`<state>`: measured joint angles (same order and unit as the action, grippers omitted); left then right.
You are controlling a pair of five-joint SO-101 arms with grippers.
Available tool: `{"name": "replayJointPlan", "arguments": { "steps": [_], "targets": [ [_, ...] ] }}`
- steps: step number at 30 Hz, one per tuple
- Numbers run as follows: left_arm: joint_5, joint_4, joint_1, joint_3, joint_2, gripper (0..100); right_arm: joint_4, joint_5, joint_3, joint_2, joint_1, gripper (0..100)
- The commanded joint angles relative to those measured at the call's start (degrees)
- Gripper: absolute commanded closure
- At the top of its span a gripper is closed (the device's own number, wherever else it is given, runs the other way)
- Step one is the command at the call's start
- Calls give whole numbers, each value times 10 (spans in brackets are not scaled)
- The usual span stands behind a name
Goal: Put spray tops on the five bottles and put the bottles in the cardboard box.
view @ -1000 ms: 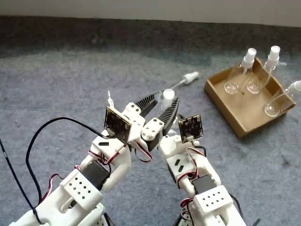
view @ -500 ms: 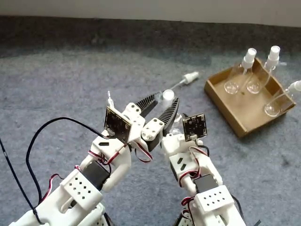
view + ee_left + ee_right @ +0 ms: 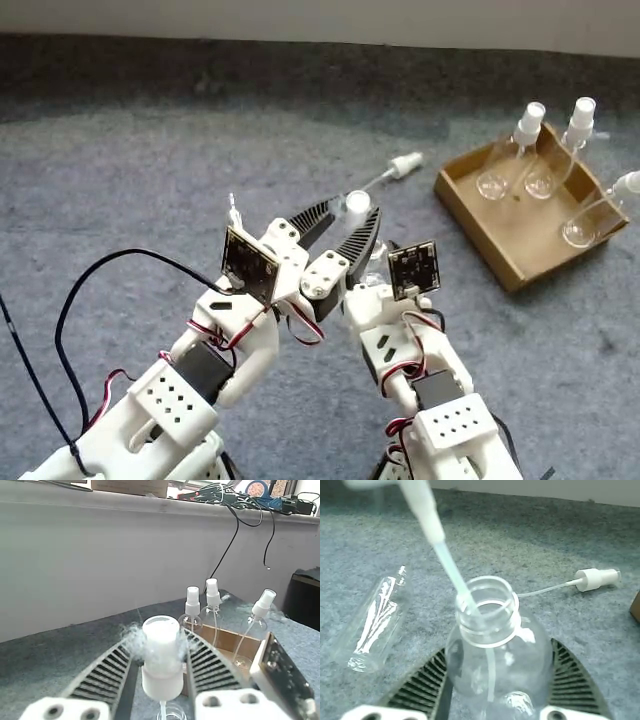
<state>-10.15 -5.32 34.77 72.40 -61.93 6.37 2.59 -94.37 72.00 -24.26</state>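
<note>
My left gripper (image 3: 160, 641) is shut on a white spray top (image 3: 161, 660), held upright; in the high view this gripper (image 3: 348, 212) is at the table's middle. The top's thin tube (image 3: 445, 555) runs down into the open neck of a clear bottle (image 3: 492, 645). My right gripper (image 3: 497, 650) is shut on that bottle's body, directly under the top. The cap sits above the neck, apart from it. A second clear bottle (image 3: 377, 625) without a top lies on its side on the carpet. A loose spray top (image 3: 405, 165) lies between the arms and the cardboard box (image 3: 470, 215).
The cardboard box at the right holds three capped bottles (image 3: 505, 165), two leaning on its far wall and one near its right end. Grey carpet (image 3: 150, 170) covers the table, with a pale wall along the far edge. A black cable (image 3: 70, 300) loops by the left arm.
The right arm's wrist shifted slightly to the right a second ago. Nothing has visibly moved in the last half second.
</note>
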Motion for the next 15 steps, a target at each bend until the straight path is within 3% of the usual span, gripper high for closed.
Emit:
{"name": "replayJointPlan", "arguments": {
  "steps": [1, 7, 11, 15],
  "targets": [
    [0, 3, -11, -4, -9, 994, -13, -4, 21, 0, 8, 786],
    [5, 3, -11, -8, -9, 994, -12, -2, 36, 0, 8, 786],
    [62, 3, -8, -7, -9, 994, -12, -4, 36, 0, -8, 786],
    [66, 21, -10, -5, -9, 994, -12, -5, 36, 0, -25, 786]
  ]
}}
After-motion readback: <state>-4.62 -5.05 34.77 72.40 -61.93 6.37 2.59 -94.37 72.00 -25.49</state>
